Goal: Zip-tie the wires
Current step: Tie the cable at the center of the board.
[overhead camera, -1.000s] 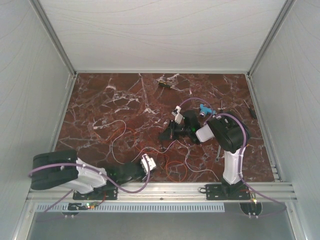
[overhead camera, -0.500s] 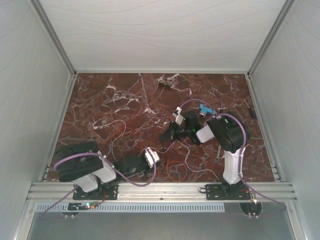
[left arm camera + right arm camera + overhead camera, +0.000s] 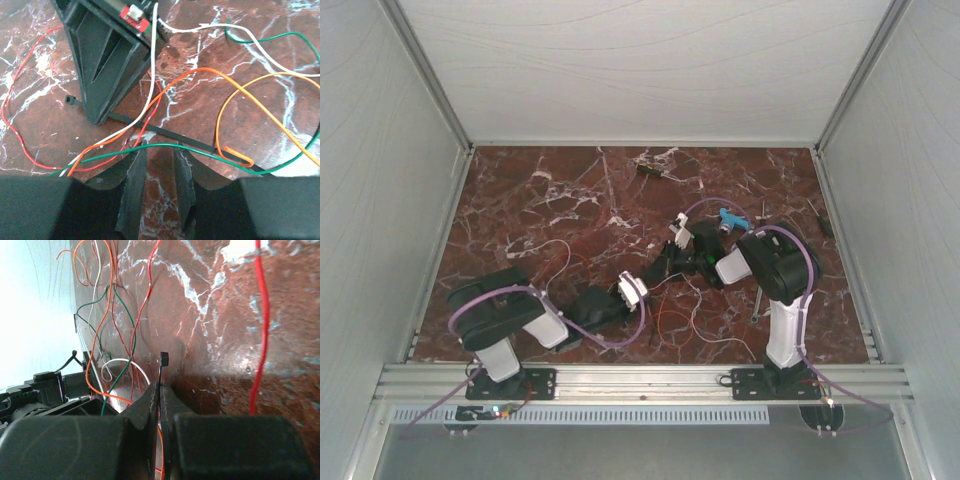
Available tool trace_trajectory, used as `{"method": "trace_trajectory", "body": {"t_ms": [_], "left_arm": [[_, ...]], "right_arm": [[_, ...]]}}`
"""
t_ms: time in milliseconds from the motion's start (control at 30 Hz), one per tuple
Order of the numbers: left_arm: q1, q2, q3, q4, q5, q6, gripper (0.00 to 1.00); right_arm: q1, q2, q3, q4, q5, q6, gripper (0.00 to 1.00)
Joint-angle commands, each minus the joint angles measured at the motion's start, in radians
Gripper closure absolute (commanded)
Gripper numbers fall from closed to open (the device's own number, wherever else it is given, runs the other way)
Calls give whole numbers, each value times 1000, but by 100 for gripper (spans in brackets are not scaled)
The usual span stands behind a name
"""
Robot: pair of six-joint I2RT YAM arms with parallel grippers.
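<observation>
White walls [image 3: 650, 70] closed in a red-brown marble table [image 3: 520, 200] on three sides. The left arm [image 3: 505, 320] lay low along the near edge and reached right toward the middle. The right arm [image 3: 782, 275] rose from its base and bent back to the left, so the two wrists met near the table's centre.

The right claw [image 3: 159, 386] was clamped tight on a black tie [image 3: 165, 133], gripping it near its head. In its own camera the strip stood edge-on out of the closed fingertips, with the square head just beyond them. In the left wrist view the same claw came down as a dark wedge onto the tie. The head poked out to its left, and the long tail ran to the right, flat on the marble.

The left claw [image 3: 159, 150] stood narrowly parted, with bare marble showing in the gap and nothing held. Its tips were just short of the tie's tail and of a green strand that crossed in front of them.

The wires [image 3: 154, 65] lay loose on the table in the near middle, around and between the two claws, as orange, red, white and green strands in wide loops. A white one dropped past the right claw and crossed the tie. Orange, red and green ones crossed it as well, and the orange curled into a small hook by the tail's far end.
</observation>
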State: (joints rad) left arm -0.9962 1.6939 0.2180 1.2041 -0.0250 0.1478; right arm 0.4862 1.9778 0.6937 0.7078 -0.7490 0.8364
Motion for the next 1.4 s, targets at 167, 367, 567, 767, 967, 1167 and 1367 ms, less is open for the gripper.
{"method": "trace_trajectory", "body": {"t_ms": [167,367,567,767,967,1167,1367], "left_arm": [[27,62,65,16,76,10,71],[6,-44,-17,-45,124,7,59],[1,-96,-115,-3,147,-11,55],[-91,-57,-182,132,146,9,53],[-160,74,-200,366,112,22,49],[-191,184,-153,443,105,95,50],[-191,209,-120,450,99,145,58]], "right_arm": [[-16,-15,-24,52,-12,71,100],[-26,-4,-32,89,-8,175,100],[-25,-1,-38,100,11,209,100],[-20,-1,-52,118,18,239,100],[-15,1,-55,104,20,225,100],[-15,10,-62,113,13,227,100],[-15,12,-60,116,8,227,100]]}}
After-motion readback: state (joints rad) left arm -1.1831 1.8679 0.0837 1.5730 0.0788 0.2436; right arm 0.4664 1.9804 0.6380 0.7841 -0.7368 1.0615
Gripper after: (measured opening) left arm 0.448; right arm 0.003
